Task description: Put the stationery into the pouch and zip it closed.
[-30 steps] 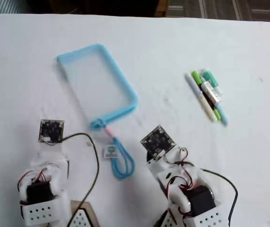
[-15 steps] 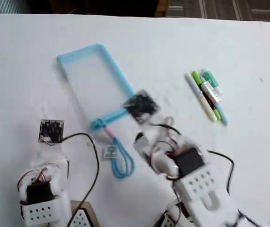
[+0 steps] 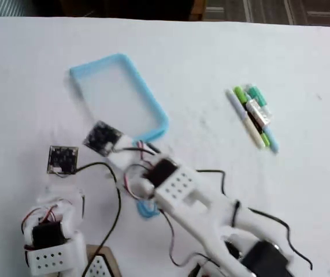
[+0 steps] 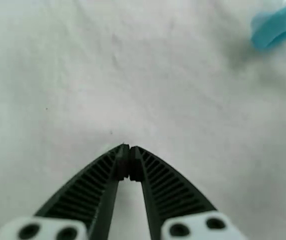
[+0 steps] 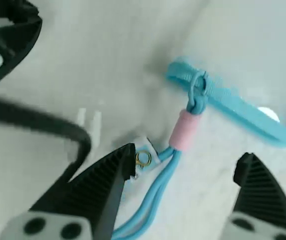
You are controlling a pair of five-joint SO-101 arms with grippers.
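Stationery (image 3: 252, 117) lies loose on the desk (image 3: 211, 57), well apart from the flat pouch (image 3: 118, 98), so packing and zipping both appear undone; the right tool (image 5: 185, 156) hangs spread over the zip cord (image 5: 159, 186), the left tool (image 4: 128, 149) pressed together above bare desk.

The right claw (image 5: 187, 156) gapes wide over the pink sleeve (image 5: 182, 136) and blue cord (image 5: 158, 190) on the pouch zipper (image 5: 198, 84).

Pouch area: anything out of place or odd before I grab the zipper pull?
Nothing spilled or damaged. The pouch lies flat, the pens heaped apart from it. One oddity: a black cable runs right beside the open right gripper near the zipper cord; it could snag.
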